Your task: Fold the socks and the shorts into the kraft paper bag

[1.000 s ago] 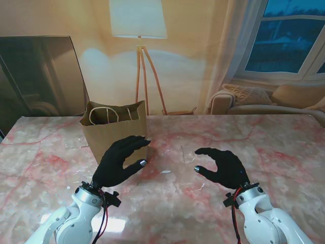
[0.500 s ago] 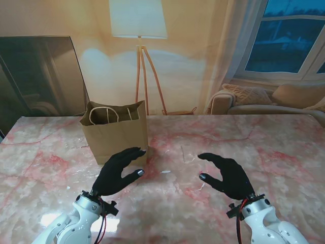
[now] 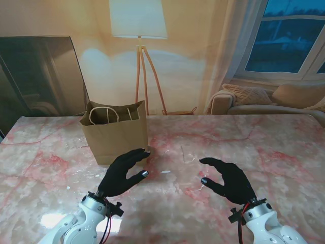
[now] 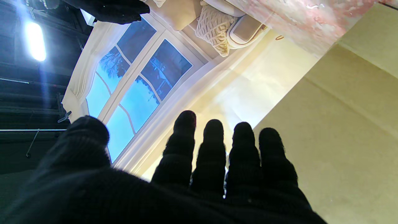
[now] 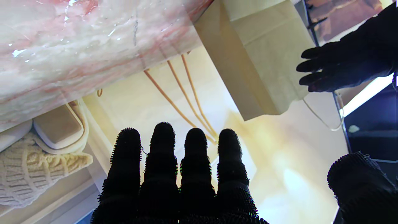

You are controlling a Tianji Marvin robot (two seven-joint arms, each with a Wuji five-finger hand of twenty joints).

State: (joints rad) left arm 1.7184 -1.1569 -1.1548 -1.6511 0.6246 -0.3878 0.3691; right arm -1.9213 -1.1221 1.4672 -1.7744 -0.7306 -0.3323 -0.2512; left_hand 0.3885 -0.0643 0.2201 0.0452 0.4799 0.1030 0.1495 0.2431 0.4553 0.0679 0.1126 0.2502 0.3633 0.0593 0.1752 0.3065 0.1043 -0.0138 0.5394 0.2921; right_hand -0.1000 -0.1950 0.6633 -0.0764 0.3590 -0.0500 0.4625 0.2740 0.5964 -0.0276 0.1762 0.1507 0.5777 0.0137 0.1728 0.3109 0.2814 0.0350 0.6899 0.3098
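Observation:
The kraft paper bag (image 3: 116, 131) stands upright and open on the marble table (image 3: 284, 147), left of centre, its white handles showing at the mouth. My left hand (image 3: 122, 174), in a black glove, hovers just in front of the bag with fingers apart and nothing in it; the bag's brown wall (image 4: 339, 130) fills one side of the left wrist view. My right hand (image 3: 227, 179) is open too, over bare table to the right. The right wrist view shows the bag (image 5: 264, 62) and my left hand (image 5: 345, 67) beside it. No socks or shorts show in any view.
A dark panel (image 3: 40, 76) leans at the far left edge of the table. Behind the table are a floor lamp (image 3: 138, 56), a sofa with a knitted cushion (image 3: 249, 94) and a window. The table runs on bare to the right.
My left hand has come down a little, and my right hand has shifted slightly. The left hand's fingertips, which overlapped the bag's front a second ago, still do. The bag has not moved.

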